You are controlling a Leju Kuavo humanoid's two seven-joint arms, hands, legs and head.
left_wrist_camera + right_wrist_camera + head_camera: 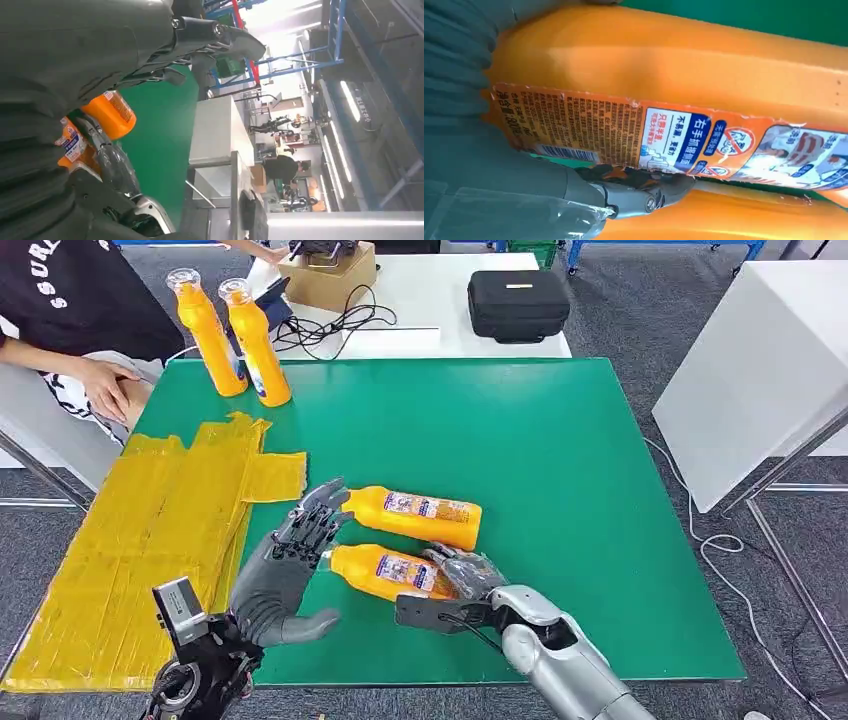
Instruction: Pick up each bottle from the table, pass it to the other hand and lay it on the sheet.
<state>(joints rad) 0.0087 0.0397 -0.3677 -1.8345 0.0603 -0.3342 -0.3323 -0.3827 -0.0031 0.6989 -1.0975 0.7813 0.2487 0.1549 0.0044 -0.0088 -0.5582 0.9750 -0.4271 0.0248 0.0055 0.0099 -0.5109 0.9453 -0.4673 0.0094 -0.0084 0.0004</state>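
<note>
Bottles first: I see my right hand [462, 578] gripping the near lying bottle [385, 572] by its base end on the green table [560, 460], the second lying bottle [420, 516] just beyond it. My left hand [285, 575] is spread, fingertips high above the table, beside the yellow sheet [150, 530]. Two upright bottles [235, 335] stand at the far edge.

silver arms, dark grey fingers [312, 523]

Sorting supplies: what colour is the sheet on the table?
Yellow; the sheet shows best in the head view, lying on the green table.
</note>
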